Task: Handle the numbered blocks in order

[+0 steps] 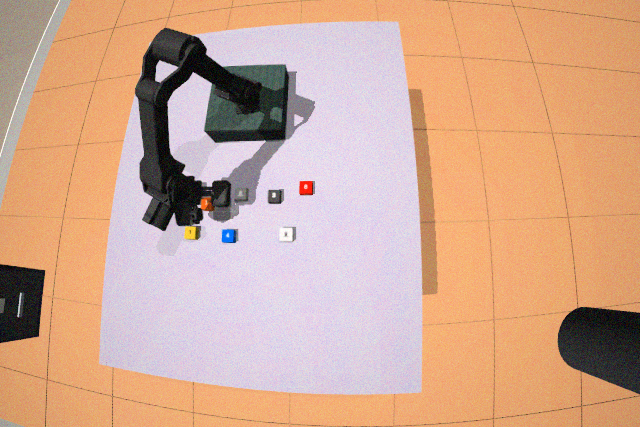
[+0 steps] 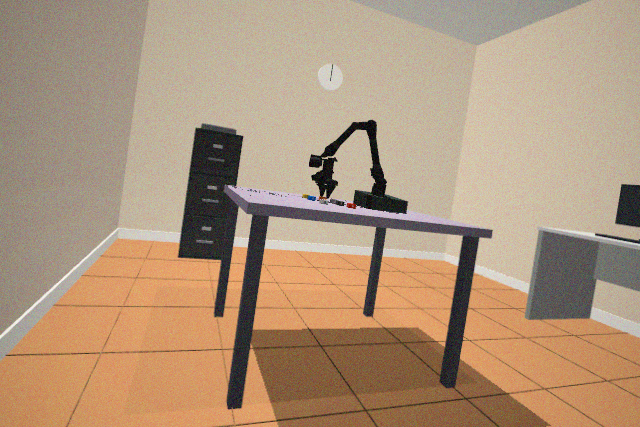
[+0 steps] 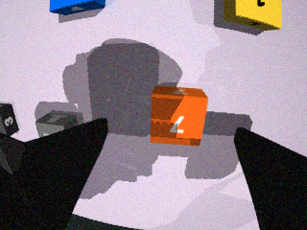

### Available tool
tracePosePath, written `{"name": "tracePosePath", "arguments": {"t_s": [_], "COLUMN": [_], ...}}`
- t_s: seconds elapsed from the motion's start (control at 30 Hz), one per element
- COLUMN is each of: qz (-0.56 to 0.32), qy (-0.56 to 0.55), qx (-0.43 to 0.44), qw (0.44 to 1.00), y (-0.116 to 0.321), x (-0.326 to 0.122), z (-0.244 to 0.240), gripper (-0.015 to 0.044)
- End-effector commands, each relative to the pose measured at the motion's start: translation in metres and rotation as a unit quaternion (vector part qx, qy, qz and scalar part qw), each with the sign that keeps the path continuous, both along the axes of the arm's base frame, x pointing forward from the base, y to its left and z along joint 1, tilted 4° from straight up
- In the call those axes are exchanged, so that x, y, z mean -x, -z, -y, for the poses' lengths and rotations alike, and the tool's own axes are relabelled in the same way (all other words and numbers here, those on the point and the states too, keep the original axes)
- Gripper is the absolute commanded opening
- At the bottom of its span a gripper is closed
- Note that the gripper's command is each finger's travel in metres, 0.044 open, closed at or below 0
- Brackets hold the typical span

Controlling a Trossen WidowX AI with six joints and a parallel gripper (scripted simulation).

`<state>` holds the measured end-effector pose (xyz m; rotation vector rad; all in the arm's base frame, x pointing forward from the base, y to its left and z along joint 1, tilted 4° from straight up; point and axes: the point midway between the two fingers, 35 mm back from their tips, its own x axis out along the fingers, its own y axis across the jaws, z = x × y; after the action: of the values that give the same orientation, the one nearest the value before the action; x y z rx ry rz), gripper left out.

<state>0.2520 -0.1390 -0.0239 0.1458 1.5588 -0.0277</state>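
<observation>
My gripper (image 1: 208, 203) (image 3: 173, 129) is open, its fingers low on either side of the orange block (image 1: 207, 204) (image 3: 184, 115), with gaps to both. The orange block stands on the table; its digit looks like an upside-down 7 in the wrist view. The yellow block (image 1: 191, 232) (image 3: 256, 11) shows 1. The blue block (image 1: 229, 235) (image 3: 79, 4) shows 4. The dark grey block (image 1: 274, 196) (image 3: 7, 120) shows 3. The grey block (image 1: 241, 194) (image 3: 55, 124), white block (image 1: 286, 234) and red block (image 1: 306, 187) (image 2: 351, 205) have digits too blurred to read surely.
The grey block is just beyond one finger. The yellow and blue blocks lie on the table's front side of the gripper. The arm stands on a dark green base (image 1: 248, 134) (image 2: 364, 199) on the pale table (image 1: 258, 319) (image 2: 289, 207).
</observation>
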Motion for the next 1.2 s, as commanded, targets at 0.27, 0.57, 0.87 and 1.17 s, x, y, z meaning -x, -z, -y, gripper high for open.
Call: {"name": "tracePosePath", "arguments": {"t_s": [0.27, 0.57, 0.87, 1.17], "qz": [0.007, 0.007, 0.007, 0.008], "qy": [0.001, 0.001, 0.001, -0.025], "qx": [0.007, 0.007, 0.007, 0.022], "qw": [1.000, 1.000, 1.000, 0.999], "y": [-0.068, -0.109, -0.109, -0.110], "x": [-0.004, 0.000, 0.000, -0.025], "z": [0.008, 0.009, 0.009, -0.061], "gripper": [0.0295, 0.0120, 0.0120, 0.0120]}}
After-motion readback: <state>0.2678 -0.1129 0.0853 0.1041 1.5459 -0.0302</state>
